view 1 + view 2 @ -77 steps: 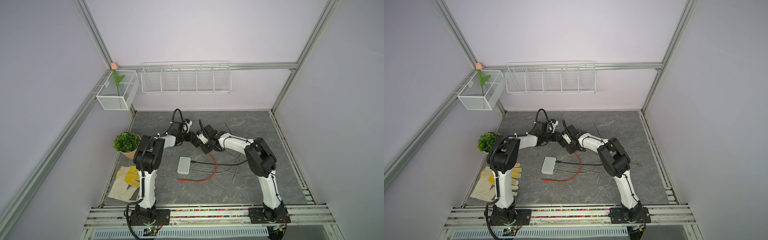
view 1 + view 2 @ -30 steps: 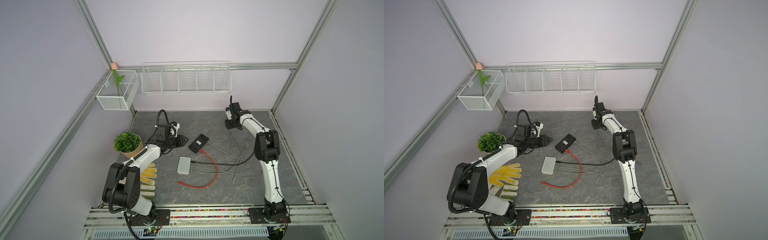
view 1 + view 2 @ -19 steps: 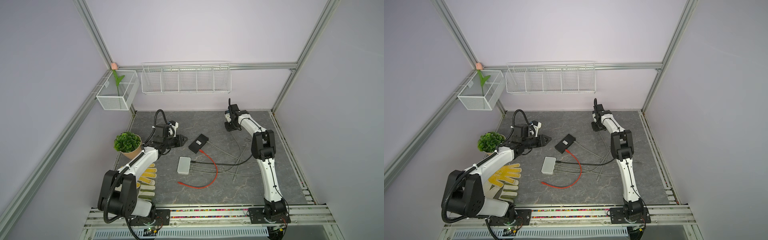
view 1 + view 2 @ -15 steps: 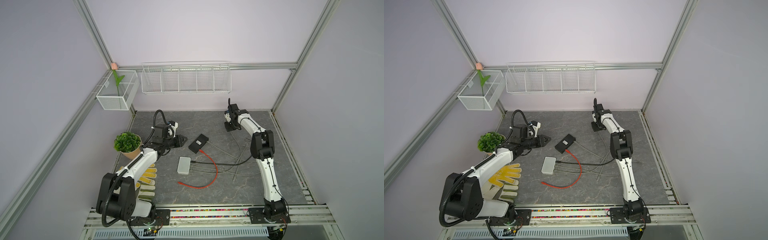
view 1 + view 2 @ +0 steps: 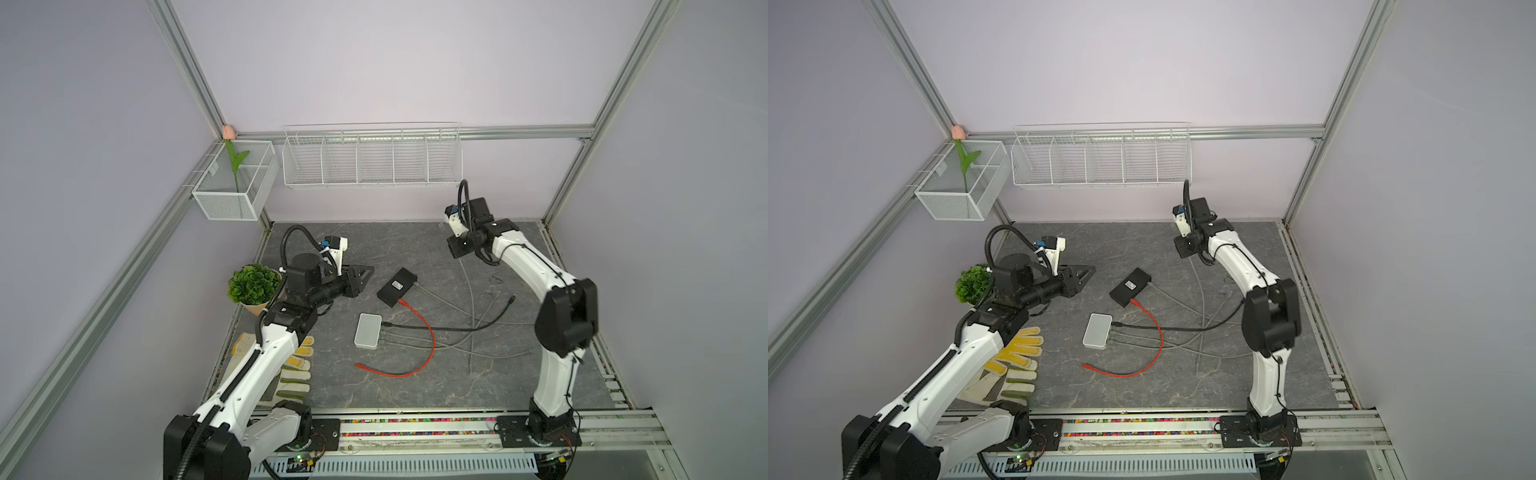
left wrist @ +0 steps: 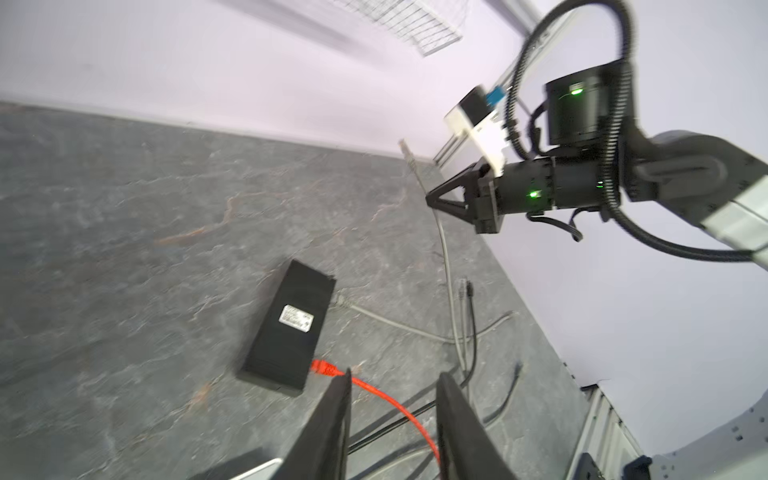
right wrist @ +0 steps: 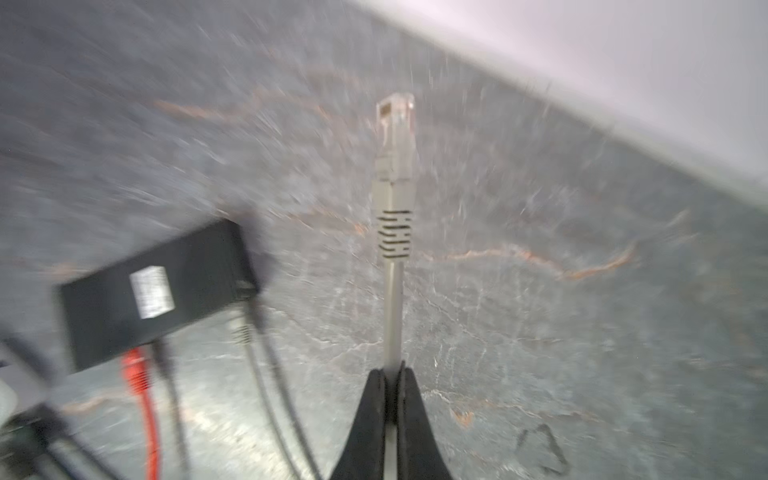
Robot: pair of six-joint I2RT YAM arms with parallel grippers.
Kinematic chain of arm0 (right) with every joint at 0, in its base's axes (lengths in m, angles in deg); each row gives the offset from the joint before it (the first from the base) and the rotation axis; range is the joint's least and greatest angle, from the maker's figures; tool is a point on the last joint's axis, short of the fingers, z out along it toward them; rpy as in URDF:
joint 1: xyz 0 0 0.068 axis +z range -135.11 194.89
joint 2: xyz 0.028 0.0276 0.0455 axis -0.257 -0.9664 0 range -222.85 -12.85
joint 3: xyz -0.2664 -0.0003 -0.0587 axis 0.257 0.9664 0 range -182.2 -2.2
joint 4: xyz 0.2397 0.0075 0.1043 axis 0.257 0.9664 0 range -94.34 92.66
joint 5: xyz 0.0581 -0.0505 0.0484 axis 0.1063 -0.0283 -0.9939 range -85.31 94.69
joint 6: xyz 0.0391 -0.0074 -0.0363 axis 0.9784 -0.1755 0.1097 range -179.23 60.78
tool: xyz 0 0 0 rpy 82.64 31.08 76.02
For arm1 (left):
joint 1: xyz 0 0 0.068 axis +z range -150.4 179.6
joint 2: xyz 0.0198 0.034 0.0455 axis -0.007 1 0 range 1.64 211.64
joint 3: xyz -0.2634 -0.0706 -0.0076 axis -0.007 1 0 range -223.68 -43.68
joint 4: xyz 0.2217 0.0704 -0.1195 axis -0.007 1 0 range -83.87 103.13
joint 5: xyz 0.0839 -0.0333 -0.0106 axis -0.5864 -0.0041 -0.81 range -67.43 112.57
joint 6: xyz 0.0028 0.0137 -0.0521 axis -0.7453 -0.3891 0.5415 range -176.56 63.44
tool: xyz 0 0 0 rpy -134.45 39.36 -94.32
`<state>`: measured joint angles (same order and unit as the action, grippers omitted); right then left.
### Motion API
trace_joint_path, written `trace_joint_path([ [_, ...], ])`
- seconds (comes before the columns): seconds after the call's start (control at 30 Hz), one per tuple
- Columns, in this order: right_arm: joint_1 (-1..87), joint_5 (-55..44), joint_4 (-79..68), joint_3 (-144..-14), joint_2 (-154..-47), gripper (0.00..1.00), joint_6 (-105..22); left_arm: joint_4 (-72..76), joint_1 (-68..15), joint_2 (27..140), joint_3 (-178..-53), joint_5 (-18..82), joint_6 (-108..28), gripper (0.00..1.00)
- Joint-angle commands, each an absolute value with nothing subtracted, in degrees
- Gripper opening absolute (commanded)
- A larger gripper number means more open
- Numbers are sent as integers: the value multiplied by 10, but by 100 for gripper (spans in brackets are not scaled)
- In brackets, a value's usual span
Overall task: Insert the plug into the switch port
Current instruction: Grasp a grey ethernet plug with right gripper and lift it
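The black switch (image 5: 397, 286) (image 5: 1129, 286) lies flat mid-table, with a red cable (image 5: 428, 332) and a grey one plugged into its near edge. My right gripper (image 5: 456, 250) (image 7: 390, 374) hovers near the back wall, shut on a grey cable. That cable's clear-tipped plug (image 7: 397, 137) (image 6: 405, 149) sticks out well past the fingertips, far from the switch (image 7: 153, 295). My left gripper (image 5: 370, 270) (image 6: 395, 382) is just left of the switch (image 6: 291, 328). It is open and holds nothing.
A white box (image 5: 368, 330) with several cables plugged in lies in front of the switch. Loose grey and black cables (image 5: 478, 328) sprawl to the right. A potted plant (image 5: 254, 284) and yellow-dotted gloves (image 5: 1013, 361) sit at the left. Wire baskets (image 5: 372, 160) hang on the back wall.
Both grippers have left the middle, and the switch now lies on the table. Within the last second the right gripper closed on the grey cable. The left jaws widened slightly.
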<state>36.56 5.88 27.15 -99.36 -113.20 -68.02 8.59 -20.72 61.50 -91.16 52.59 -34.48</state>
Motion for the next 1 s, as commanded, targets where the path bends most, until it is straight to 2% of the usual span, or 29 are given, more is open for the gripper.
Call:
trace_joint_path([
  [0.0, 376, 42, 109, -909, -981, 6, -738, 15, -227, 589, -898, 536, -333, 38],
  [0.2, 398, -154, 72, -811, -824, 6, -791, -77, -261, 570, -908, 554, -298, 39],
  [0.4, 411, -280, 82, -737, -754, 7, -800, -61, -346, 572, -941, 526, -345, 41],
  [0.57, 427, -313, 98, -710, -738, 6, -807, -75, -384, 575, -947, 520, -353, 41],
  [0.83, 452, -344, 154, -735, -770, 6, -827, -118, -388, 586, -948, 498, -357, 41],
  [0.97, 458, -365, 165, -741, -781, 7, -832, -116, -388, 605, -973, 521, -362, 41],
])
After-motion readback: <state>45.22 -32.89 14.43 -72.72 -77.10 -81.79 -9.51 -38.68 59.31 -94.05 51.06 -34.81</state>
